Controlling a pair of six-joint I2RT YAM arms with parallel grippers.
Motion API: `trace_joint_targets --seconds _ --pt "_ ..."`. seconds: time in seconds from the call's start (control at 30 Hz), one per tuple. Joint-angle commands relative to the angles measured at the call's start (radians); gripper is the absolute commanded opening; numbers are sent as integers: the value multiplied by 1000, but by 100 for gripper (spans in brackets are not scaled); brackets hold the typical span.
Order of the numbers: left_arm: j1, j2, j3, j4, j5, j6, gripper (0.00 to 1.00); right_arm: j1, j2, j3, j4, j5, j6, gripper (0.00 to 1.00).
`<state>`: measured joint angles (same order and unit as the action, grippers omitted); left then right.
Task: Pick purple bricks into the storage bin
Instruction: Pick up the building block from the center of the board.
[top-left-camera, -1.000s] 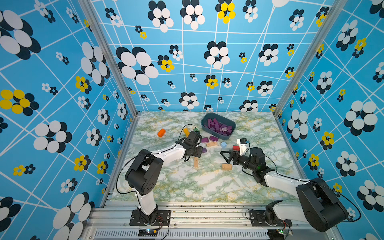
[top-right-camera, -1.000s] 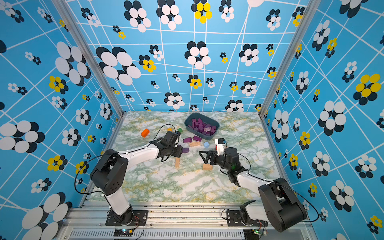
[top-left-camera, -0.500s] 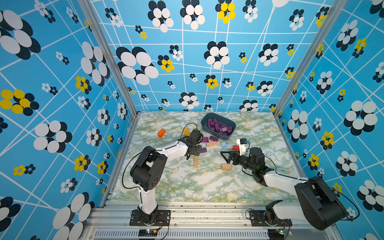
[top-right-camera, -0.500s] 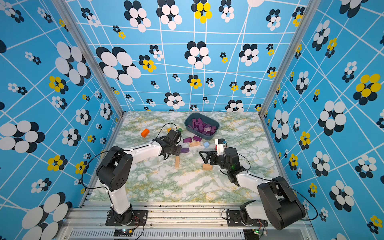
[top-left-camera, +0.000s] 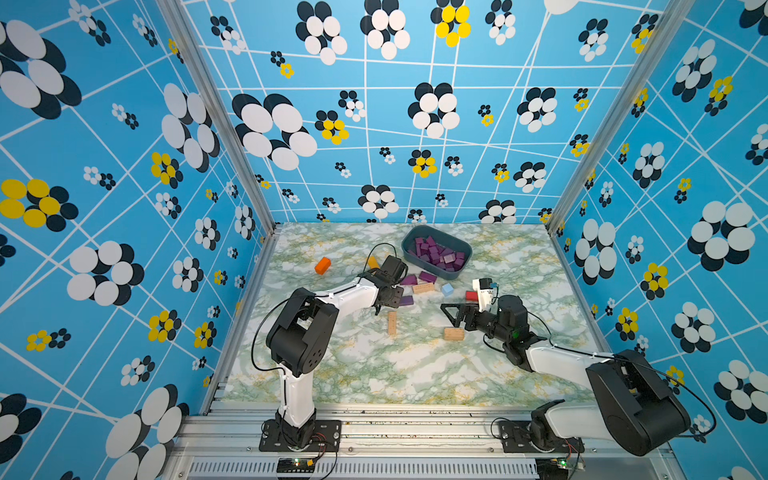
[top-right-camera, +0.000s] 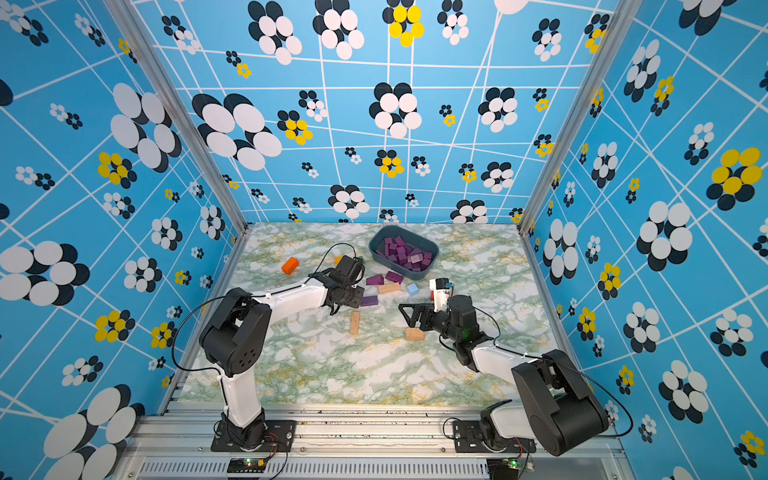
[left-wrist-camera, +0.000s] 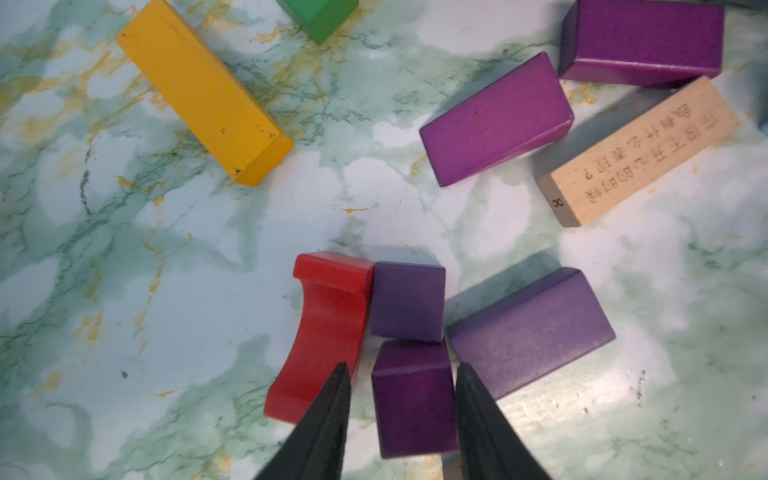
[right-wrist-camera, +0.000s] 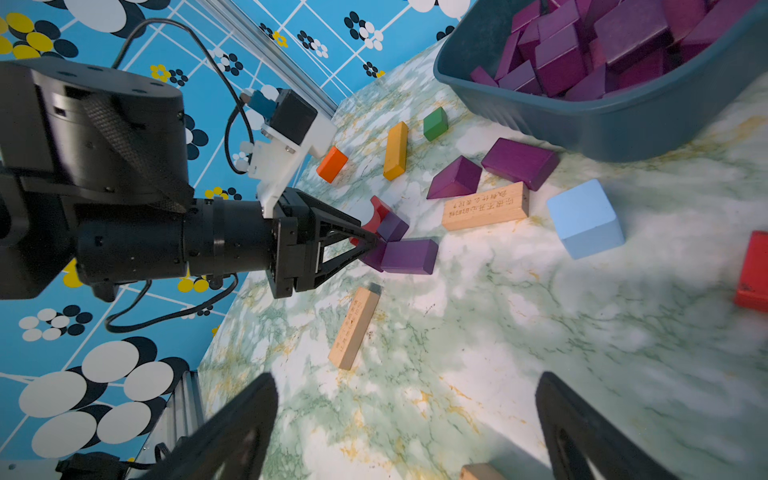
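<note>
In the left wrist view my left gripper (left-wrist-camera: 403, 365) straddles a small purple brick (left-wrist-camera: 413, 399) on the table. One finger touches it and a thin gap shows beside the other. A second purple cube (left-wrist-camera: 407, 301) and a purple bar (left-wrist-camera: 528, 328) lie against it. Farther off are a purple wedge (left-wrist-camera: 494, 120) and another purple bar (left-wrist-camera: 640, 39). The storage bin (top-left-camera: 436, 272) at the back holds several purple bricks. My right gripper (top-left-camera: 451, 313) hovers wide open over bare table, holding nothing, as the right wrist view (right-wrist-camera: 406, 377) also shows.
A red arch block (left-wrist-camera: 324, 332) touches the cubes. A yellow bar (left-wrist-camera: 203, 91), a green block (left-wrist-camera: 320, 16) and an engraved tan block (left-wrist-camera: 636, 153) lie nearby. An orange block (top-left-camera: 322, 265), a light-blue cube (top-left-camera: 447, 289), a red block (top-left-camera: 471, 295) and two tan blocks (top-left-camera: 392, 323) (top-left-camera: 453, 333) are scattered.
The left gripper's jaws have narrowed around the small purple brick and the left arm has shifted slightly. The right arm has stayed still.
</note>
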<state>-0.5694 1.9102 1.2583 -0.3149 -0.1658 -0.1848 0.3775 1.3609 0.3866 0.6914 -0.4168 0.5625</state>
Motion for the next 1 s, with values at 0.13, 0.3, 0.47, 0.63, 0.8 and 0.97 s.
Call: trace_joint_targets --seconds 0.13,0.3,0.47,0.63,0.8,0.97 --pt "8 37 23 -27 -15 22 45 5 13 17 -21 19 3 99" --pt "8 35 20 -26 -9 23 46 3 20 29 -67 42 -4 99" --pt "8 43 27 -32 -16 30 46 4 27 31 -56 32 -2 99" --pt "9 56 37 -42 -13 31 44 3 26 28 -47 27 -4 99" --pt "8 54 38 -42 -18 39 31 4 26 25 -37 23 -2 99" --pt "9 2 17 -22 -30 47 25 3 25 24 -40 26 -1 99"
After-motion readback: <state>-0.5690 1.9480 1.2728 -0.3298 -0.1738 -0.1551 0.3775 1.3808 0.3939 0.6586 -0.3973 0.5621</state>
